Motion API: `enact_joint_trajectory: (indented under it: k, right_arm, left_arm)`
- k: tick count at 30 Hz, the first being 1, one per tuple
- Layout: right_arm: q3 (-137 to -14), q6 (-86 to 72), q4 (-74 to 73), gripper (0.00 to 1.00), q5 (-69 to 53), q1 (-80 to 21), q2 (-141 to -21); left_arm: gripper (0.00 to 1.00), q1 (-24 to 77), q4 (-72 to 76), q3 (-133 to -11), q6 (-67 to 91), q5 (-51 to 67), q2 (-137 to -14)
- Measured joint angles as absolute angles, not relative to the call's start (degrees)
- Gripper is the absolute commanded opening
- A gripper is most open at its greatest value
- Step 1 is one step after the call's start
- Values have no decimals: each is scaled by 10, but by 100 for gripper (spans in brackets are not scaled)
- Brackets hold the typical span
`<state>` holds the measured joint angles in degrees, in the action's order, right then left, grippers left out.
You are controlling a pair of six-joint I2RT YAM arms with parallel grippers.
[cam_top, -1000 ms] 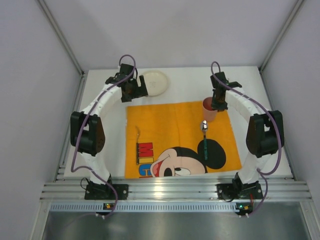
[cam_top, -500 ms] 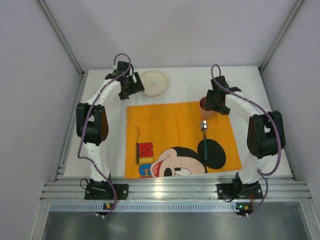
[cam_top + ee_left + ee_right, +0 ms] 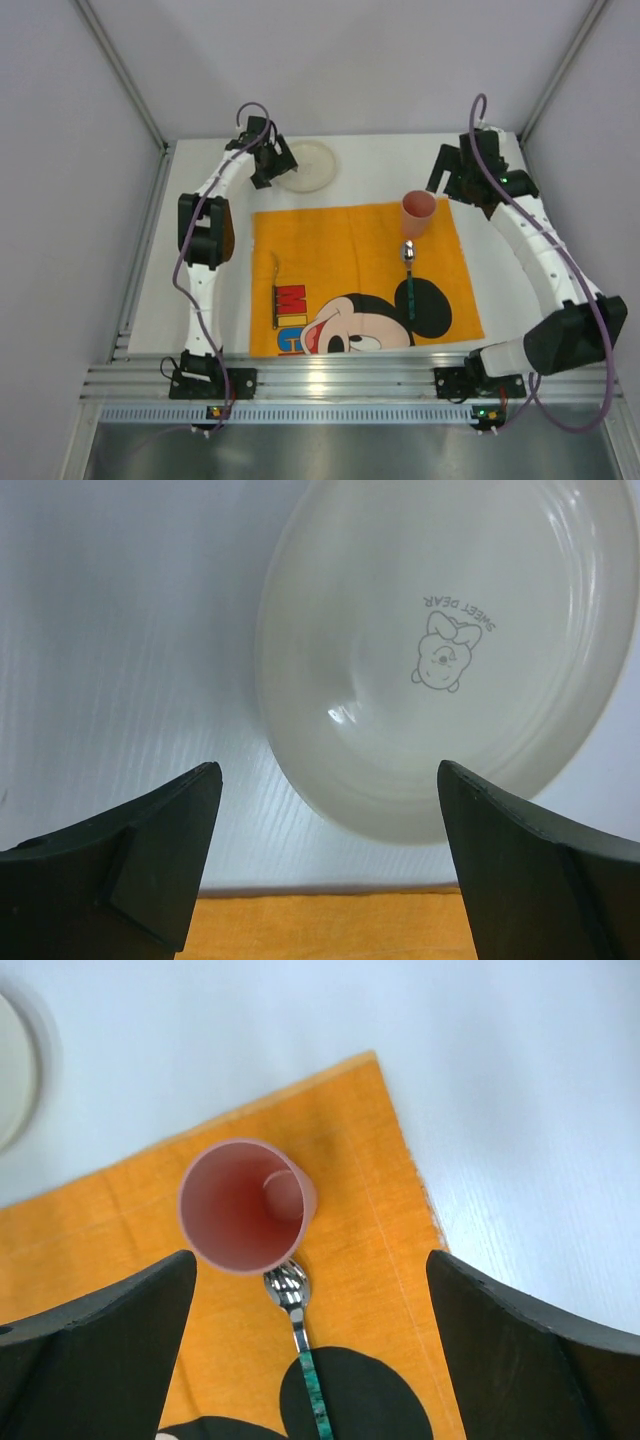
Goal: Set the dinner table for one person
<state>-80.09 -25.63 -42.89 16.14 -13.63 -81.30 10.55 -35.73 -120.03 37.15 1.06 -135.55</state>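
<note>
The matte white bench (image 3: 380, 160) fills mid-frame, the left tool (image 3: 276, 166) spread wide over a glossy oval plate (image 3: 308, 165) upper left, the right tool (image 3: 447, 183) equally wide near a tapered pink cup (image 3: 418, 212).

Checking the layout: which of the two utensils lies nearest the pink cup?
The green-handled spoon, its bowl just below the cup; the other utensil lies far off near the mat's left edge.

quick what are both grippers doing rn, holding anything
Left gripper: open, holding nothing; the glossy white oval plate lies just ahead of it.
Right gripper: open, holding nothing; the pink plastic cup stands free below it.
</note>
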Motion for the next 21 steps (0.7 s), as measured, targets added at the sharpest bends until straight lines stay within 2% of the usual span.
enact_joint_trajectory:
  k: [4, 11, 14, 18, 19, 21]
  right_arm:
    - [-807, -255, -454, 99, 170, -113, -736]
    - [-801, -252, -497, 98, 178, -70, -691]
    - [-795, -250, -509, 98, 178, -57, -690]
    - [-795, -246, -522, 98, 178, -49, -690]
    - [-795, -246, -524, 98, 177, -48, -690]
    - [-795, -246, -528, 97, 177, -47, -690]
  left_arm:
    - [89, 105, -358, -1221, 386, 11, -1386]
    - [69, 100, -347, -1245, 407, 29, -1416]
    - [50, 97, -332, -1248, 421, 44, -1424]
    - [4, 91, -310, -1248, 440, 75, -1439]
    - [0, 90, -301, -1248, 448, 87, -1444]
    - [0, 86, -286, -1248, 452, 110, -1448]
